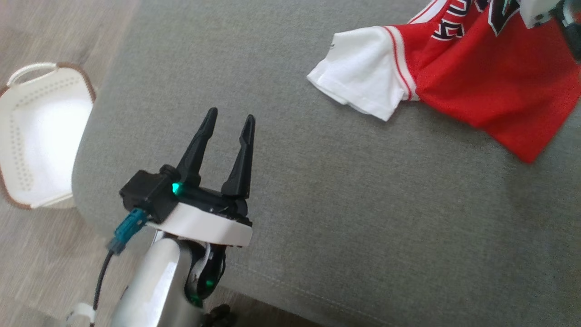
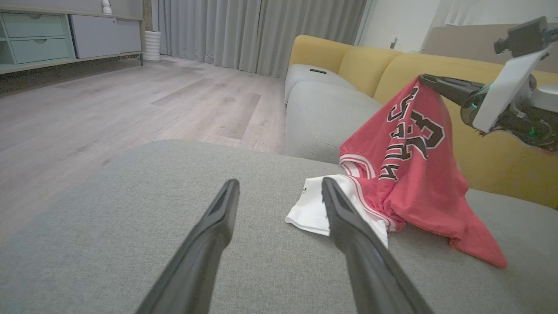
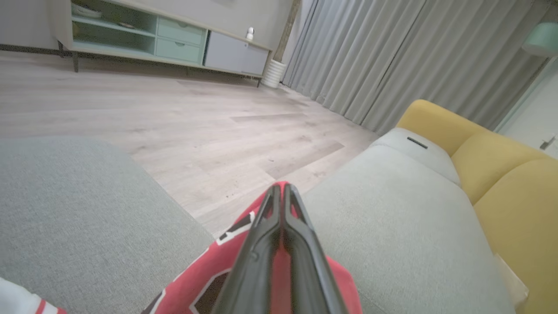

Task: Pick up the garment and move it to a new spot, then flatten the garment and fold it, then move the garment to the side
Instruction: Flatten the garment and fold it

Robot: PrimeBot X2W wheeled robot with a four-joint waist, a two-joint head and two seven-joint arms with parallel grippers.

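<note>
Our left gripper point(image 1: 231, 116) hovers over the grey cushion point(image 1: 317, 204) with its two dark fingers spread wide and nothing between them. It is well apart from the garment point(image 1: 476, 81), a red jersey with black and white lettering and a white sleeve point(image 1: 363, 68). Our right gripper point(image 3: 282, 188) has its fingers pressed together on a fold of the red cloth. In the left wrist view that pinched part is raised off the cushion, so the jersey hangs from the fingertips like a tent. The sleeve and the lower red edge lie on the cushion, on the robot's right side of it. A white perforated basket point(image 1: 18, 136) stands on the wooden floor point(image 1: 41, 27) beside the cushion's left edge.
</note>
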